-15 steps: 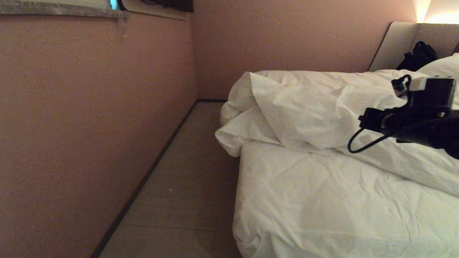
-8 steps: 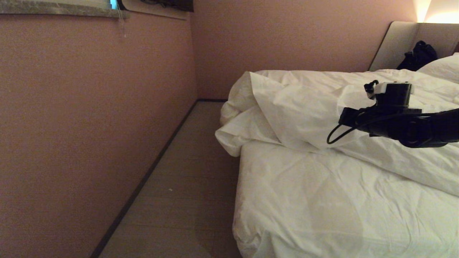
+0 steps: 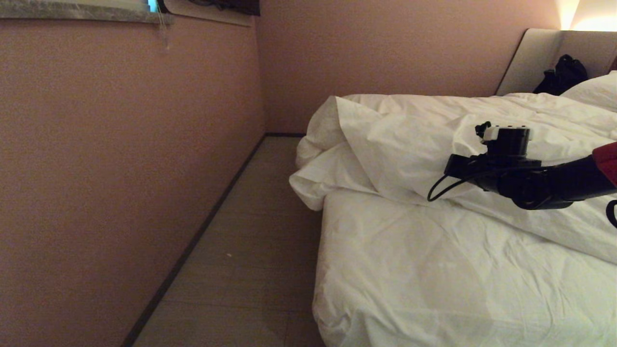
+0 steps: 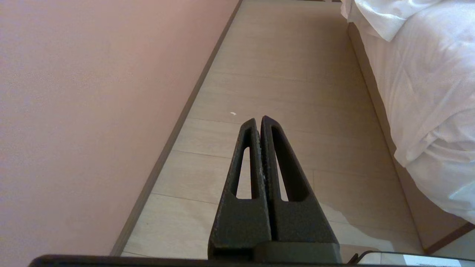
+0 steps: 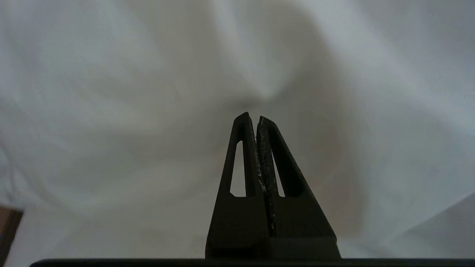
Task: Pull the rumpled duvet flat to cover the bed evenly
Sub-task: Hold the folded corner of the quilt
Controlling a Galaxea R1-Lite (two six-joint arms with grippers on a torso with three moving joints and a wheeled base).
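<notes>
The duvet point(image 3: 434, 144) lies bunched toward the headboard end of the bed point(image 3: 434, 274), leaving sheet bare. The right gripper point(image 5: 256, 118) hovers over its folds, fingers clenched and empty, probably seeking an edge. The left gripper point(image 4: 258, 120), also clenched, hangs parked over the floor point(image 4: 289, 74).

A strip of bare floor point(image 3: 241, 250) runs between the wall point(image 3: 120, 168) and the bed's point(image 3: 434, 279) left edge, open all the way to the far corner. The left end effector point(image 4: 259, 120), fingers pressed together, hangs over this strip with nothing near it. The bed's near half is flat sheet, free to cross. Across the middle the duvet point(image 3: 409, 144) lies heaped in a thick ridge, its bunched end overhanging the left edge. The right end effector point(image 5: 252, 118), closed and empty, sits close against that ridge. A pillow point(image 3: 593, 89) and dark bag point(image 3: 561, 74) block the headboard end.
</notes>
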